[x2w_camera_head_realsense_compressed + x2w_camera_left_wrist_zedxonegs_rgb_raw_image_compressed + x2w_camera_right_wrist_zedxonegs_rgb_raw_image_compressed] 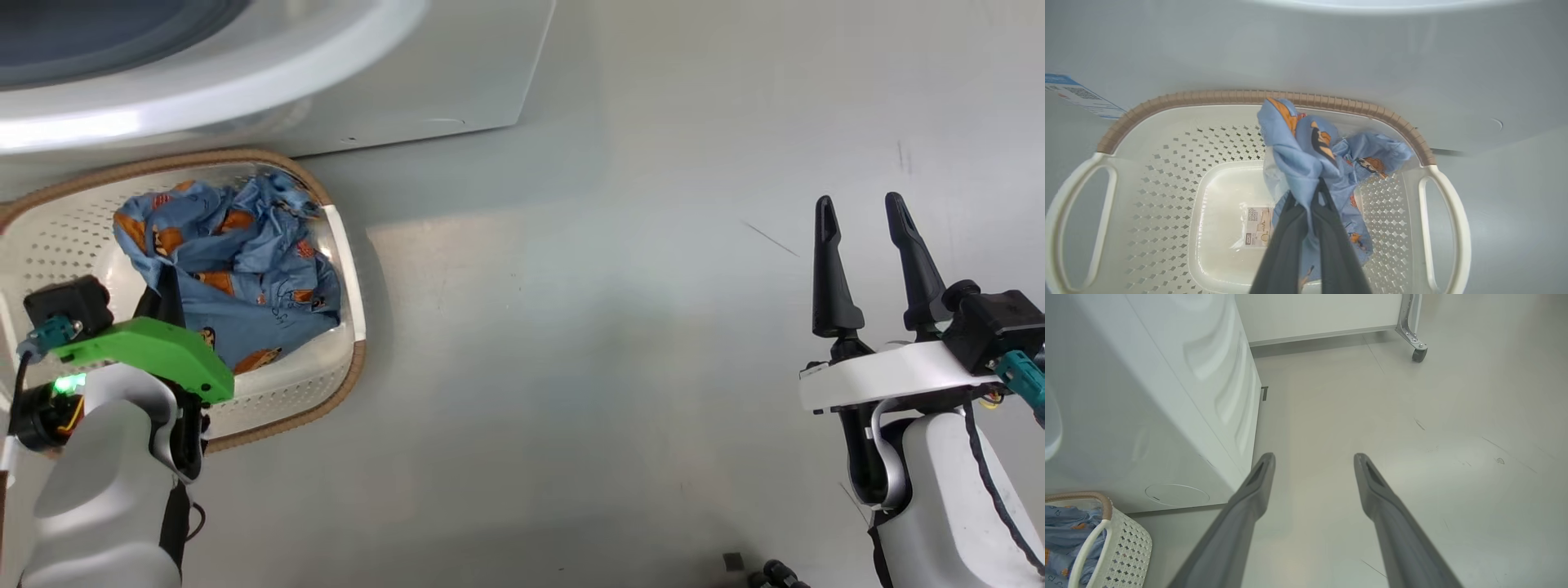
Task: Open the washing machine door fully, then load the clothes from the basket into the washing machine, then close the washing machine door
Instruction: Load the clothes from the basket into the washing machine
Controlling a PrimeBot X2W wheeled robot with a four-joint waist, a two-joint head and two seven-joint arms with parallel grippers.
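Note:
The cream basket (245, 155) (1208, 96) (1122, 543) sits on the floor against the white washing machine (424, 82) (1290, 49) (1147, 396). Blue clothes (245, 261) (1298, 151) (1061, 522) with orange-brown figures lie bunched in its right half. My left gripper (167, 298) (1319, 188) reaches down into the basket, shut on a pinched fold of the blue cloth. A white round rim with a dark centre (204, 73), seemingly the washing machine's open drum mouth, juts over the basket; how far the door is open I cannot tell. My right gripper (859, 202) (1314, 457) hangs open and empty over bare floor.
A label (1257, 230) lies on the basket's bare bottom. A blue sticker (1077, 96) sits low on the machine front. A caster wheel (1419, 354) of a white unit stands beyond the machine. Smooth grey floor (612, 327) spreads between the basket and my right arm.

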